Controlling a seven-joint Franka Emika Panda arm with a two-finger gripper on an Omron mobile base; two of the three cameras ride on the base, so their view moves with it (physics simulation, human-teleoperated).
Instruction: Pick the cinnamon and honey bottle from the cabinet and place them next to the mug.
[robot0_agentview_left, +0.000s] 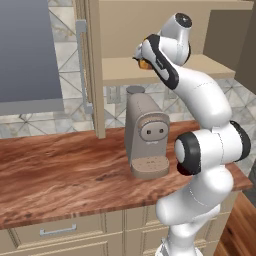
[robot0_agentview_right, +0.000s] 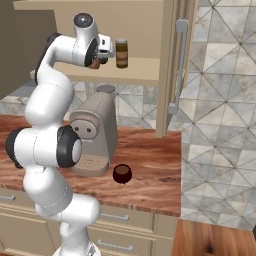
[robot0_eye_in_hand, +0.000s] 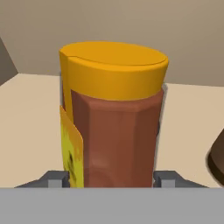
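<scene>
Up on the flat shelf board of the beige wooden cabinet (robot0_agentview_right: 145, 70), tool (robot0_eye_in_hand: 110, 177) closing around the orange-capped, reddish-brown honey bottle (robot0_eye_in_hand: 114, 113), grey fingertips (robot0_eye_in_hand: 56, 178) flanking its base; whether clamped firm, impossible to tell. Best squeezed snug, lifted straight and drawn out clear of the dark-brown cinnamon jar (robot0_agentview_right: 121, 53) just beside, then lowered beside the squat brown mug (robot0_agentview_right: 122, 174) on the wooden surface (robot0_agentview_right: 155, 165).

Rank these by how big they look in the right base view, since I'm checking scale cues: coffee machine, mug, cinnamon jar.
1. Coffee machine, plainly the largest.
2. and 3. Mug and cinnamon jar look alike in size: the jar taller and narrower, the mug squatter. The jar stands farther back on the cabinet shelf, so I won't rank them.
</scene>
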